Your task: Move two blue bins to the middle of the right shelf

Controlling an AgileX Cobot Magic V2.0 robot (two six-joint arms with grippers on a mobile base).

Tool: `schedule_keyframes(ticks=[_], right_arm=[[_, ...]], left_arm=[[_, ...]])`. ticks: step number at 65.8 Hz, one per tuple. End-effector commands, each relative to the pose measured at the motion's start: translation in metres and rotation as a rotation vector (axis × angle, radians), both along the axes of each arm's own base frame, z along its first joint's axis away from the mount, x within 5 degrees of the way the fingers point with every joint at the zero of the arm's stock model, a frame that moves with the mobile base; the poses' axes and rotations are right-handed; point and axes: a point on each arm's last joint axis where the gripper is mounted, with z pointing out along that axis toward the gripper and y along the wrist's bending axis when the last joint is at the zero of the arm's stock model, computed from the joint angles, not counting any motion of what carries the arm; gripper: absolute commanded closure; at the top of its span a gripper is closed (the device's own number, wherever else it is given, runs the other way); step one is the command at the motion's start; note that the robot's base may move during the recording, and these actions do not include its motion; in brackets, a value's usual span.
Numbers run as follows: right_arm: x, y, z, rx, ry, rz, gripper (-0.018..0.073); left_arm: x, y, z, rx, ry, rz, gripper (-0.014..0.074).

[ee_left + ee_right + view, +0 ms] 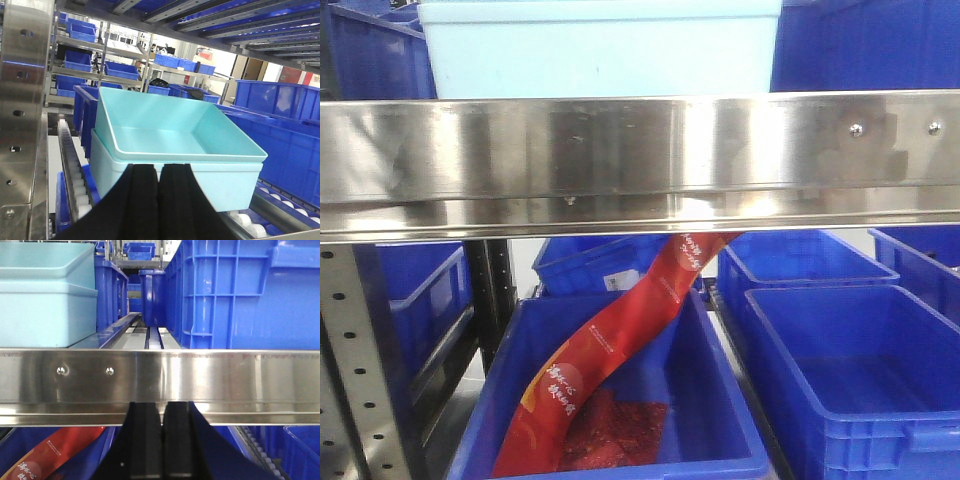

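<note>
Two pale cyan-blue bins sit nested on the shelf's roller track: the upper bin (170,127) rests tilted inside the lower bin (220,182). From the front they show as a pale block (600,48) above the steel shelf rail (640,155), and at the upper left (47,295) in the right wrist view. My left gripper (159,172) is shut and empty, just in front of the lower bin's near wall. My right gripper (163,410) is shut and empty, level with the steel rail (225,380), to the right of the bins.
Dark royal-blue bins flank the pale pair (295,150) (240,290). Below the rail, a dark blue bin (720,400) holds red snack packets with a long red strip (610,350) hanging out. More dark blue bins (850,380) stand at right. A perforated steel post (22,100) rises at left.
</note>
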Motion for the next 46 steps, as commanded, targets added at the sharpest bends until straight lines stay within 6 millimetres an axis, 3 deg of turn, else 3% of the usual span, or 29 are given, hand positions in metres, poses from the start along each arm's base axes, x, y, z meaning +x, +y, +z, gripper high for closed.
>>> schedule_keyframes(ticks=[1,46], right_arm=[[-0.0005,-0.0003,0.0020,-0.019,-0.027,-0.006,0.0724],[-0.0006,-0.0003,0.0024,-0.019,-0.031,-0.006,0.0724]], left_arm=[[-0.0018,0.0000,0.0025,0.000,-0.025,-0.005,0.0707],[-0.0018,0.0000,0.0024,0.004,-0.024,-0.004,0.0707]])
